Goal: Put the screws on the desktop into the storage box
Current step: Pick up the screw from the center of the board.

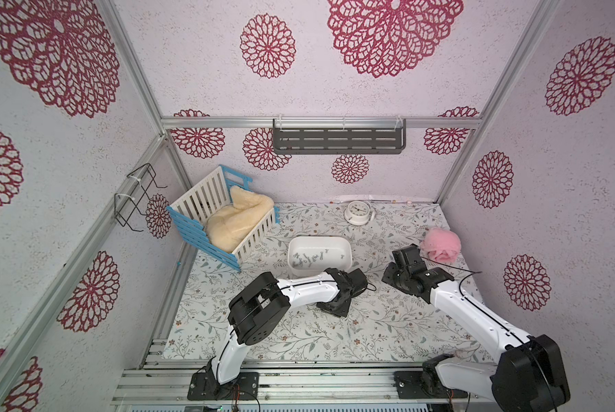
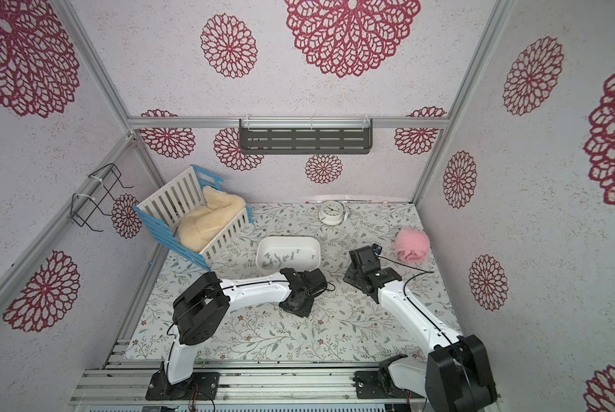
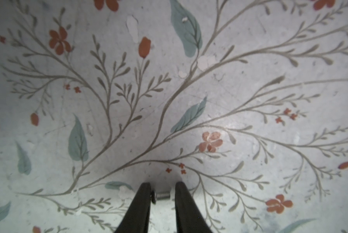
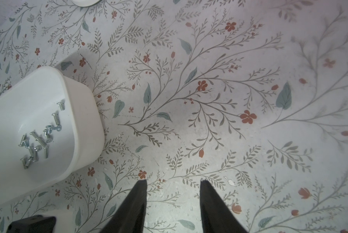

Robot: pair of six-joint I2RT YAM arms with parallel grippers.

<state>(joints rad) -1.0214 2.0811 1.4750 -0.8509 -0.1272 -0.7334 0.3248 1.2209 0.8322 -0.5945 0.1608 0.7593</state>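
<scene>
The left gripper (image 3: 162,183) points straight down at the desktop (image 1: 370,321), just on the near side of the white box (image 1: 318,238). That pose seems chosen so its fingers can straddle something tiny lying flat. In the left wrist view one loose screw (image 3: 162,195) lies on its side across the gap between the two dark fingers. Its head touches one finger, and its threaded end stops a little short of the other. The jaws are therefore only narrowly open around it and are not yet pinching it. To my eye it sits slightly back from the very tips, which should help the fingers catch it end to end rather than flick it away. The other screws (image 1: 308,259) already lie scattered over the box floor, mostly towards its left end. The right gripper (image 4: 173,181) waits to the right of the box with its jaws moderately apart and nothing between them, probably kept clear so the arms do not crowd each other. The leafy print could hide another stray screw, so I cannot say whether this is the last one.
</scene>
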